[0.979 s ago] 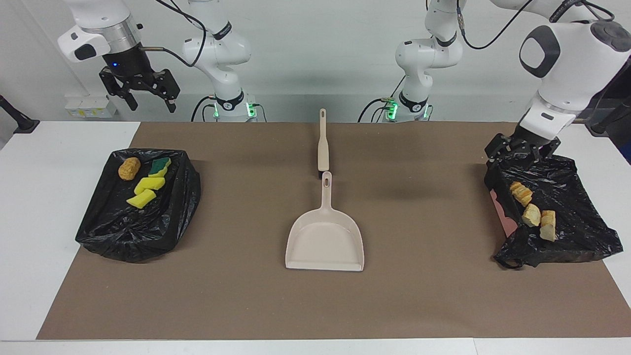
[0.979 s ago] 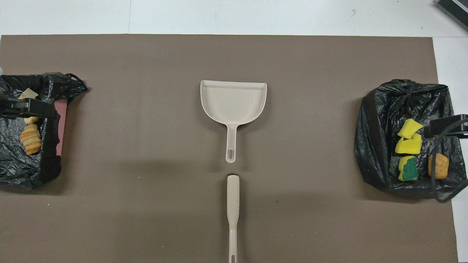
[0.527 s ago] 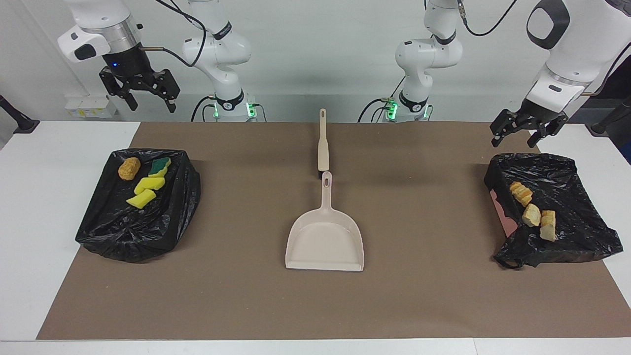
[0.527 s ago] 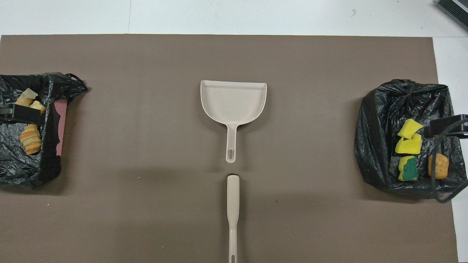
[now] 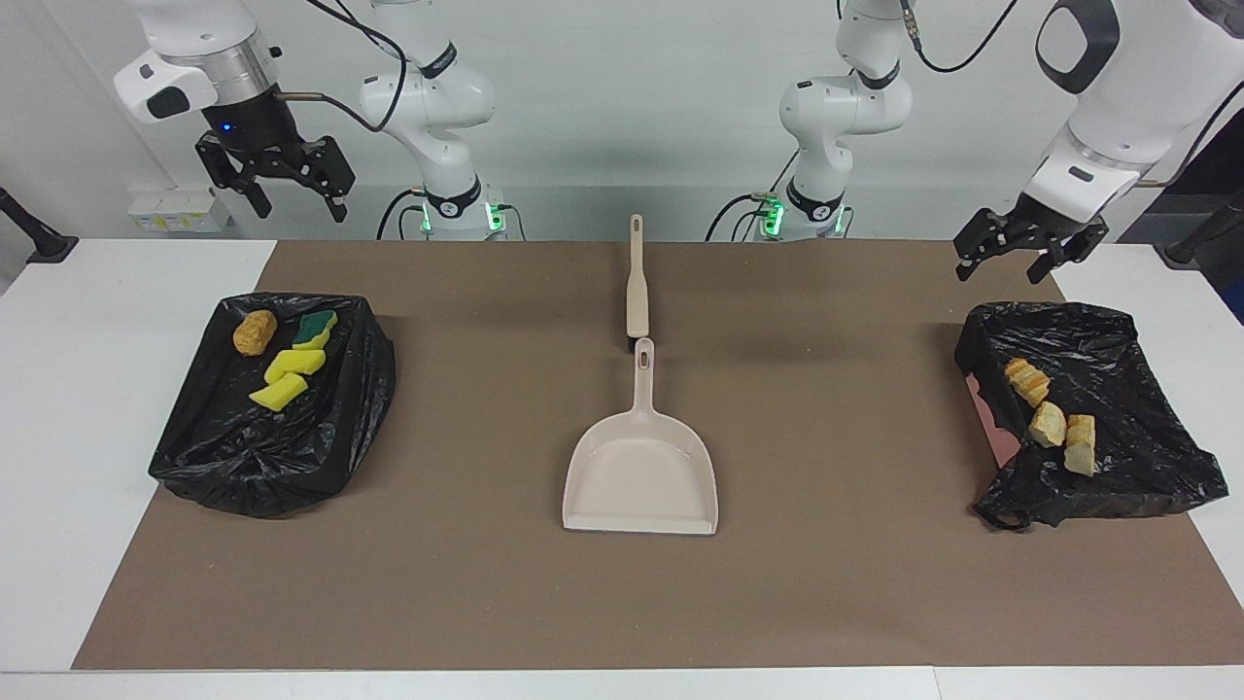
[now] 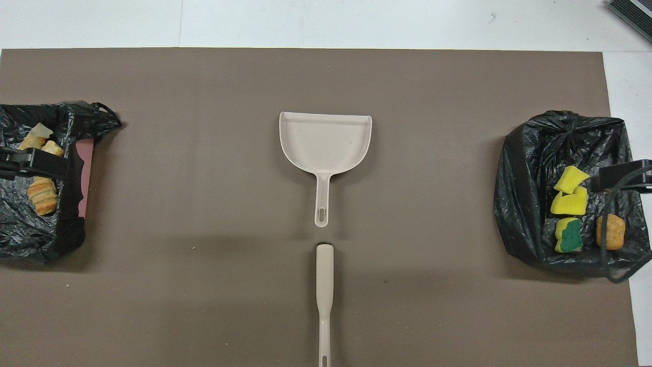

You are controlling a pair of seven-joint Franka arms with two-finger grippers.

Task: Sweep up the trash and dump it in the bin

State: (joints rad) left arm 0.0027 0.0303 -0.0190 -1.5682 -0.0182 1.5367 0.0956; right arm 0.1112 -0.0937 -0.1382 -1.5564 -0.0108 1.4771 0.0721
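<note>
The right hand (image 5: 292, 190) hung open and empty above the right arm's end of the worktop (image 5: 58, 389), over the edge of a black-lined bin (image 5: 321, 447) holding yellow and green sponge pieces (image 5: 288, 365) and a brown lump (image 5: 255, 332). Open brown mat (image 5: 466, 583) lay wide around the dustpan (image 5: 641, 476) — the brush (image 5: 637, 282) sat just nearer the robots. The left hand (image 5: 1011, 255), open and empty, hovered over the second bin (image 5: 1137, 408) — bread chunks (image 5: 1050, 418) inside.
</note>
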